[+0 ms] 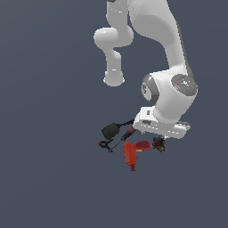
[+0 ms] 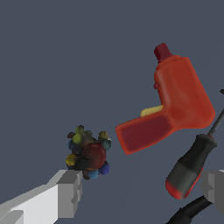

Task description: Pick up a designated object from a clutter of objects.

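The designated object is a small dark lump (image 2: 87,153) with red, yellow and blue bits. It lies on the floor at the right end of the clutter in the exterior view (image 1: 159,144). My gripper (image 2: 140,189) is open and hangs just above it (image 1: 163,136). One finger (image 2: 65,192) sits above and just behind the lump, which lies below the open jaws. The other finger (image 2: 215,184) is by the red-handled screwdriver (image 2: 190,167). The red power drill (image 2: 179,103) lies past the lump. Nothing is held.
In the exterior view the drill (image 1: 132,153) lies to the lump's left, then the screwdriver (image 1: 127,135), a black spatula (image 1: 111,130) and a small black tool (image 1: 105,144). A black curved piece (image 2: 188,212) shows near the screwdriver. The floor is plain dark grey.
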Robot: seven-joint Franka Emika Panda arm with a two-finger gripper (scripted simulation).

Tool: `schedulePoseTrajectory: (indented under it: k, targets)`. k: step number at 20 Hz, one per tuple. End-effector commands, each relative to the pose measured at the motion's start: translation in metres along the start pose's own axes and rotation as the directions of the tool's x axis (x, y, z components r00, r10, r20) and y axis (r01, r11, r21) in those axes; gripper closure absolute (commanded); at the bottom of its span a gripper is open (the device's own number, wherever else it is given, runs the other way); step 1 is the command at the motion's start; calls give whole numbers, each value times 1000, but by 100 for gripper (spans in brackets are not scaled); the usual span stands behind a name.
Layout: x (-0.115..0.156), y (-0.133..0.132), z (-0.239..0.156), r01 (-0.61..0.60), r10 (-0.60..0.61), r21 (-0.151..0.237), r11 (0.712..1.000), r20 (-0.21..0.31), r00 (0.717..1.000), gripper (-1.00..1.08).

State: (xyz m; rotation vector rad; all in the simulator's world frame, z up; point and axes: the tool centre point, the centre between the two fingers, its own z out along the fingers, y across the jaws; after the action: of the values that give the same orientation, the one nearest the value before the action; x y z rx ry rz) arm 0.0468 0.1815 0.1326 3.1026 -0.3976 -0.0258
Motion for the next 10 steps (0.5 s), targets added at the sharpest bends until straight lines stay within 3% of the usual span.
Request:
schedulePoseTrajectory:
  k: [1,10]
  targets:
    - [-3,-15,14,-29,29,4,1000,-5,1000,-92]
    - [-15,-49,46,-89,90,15,996,-12,996,-92]
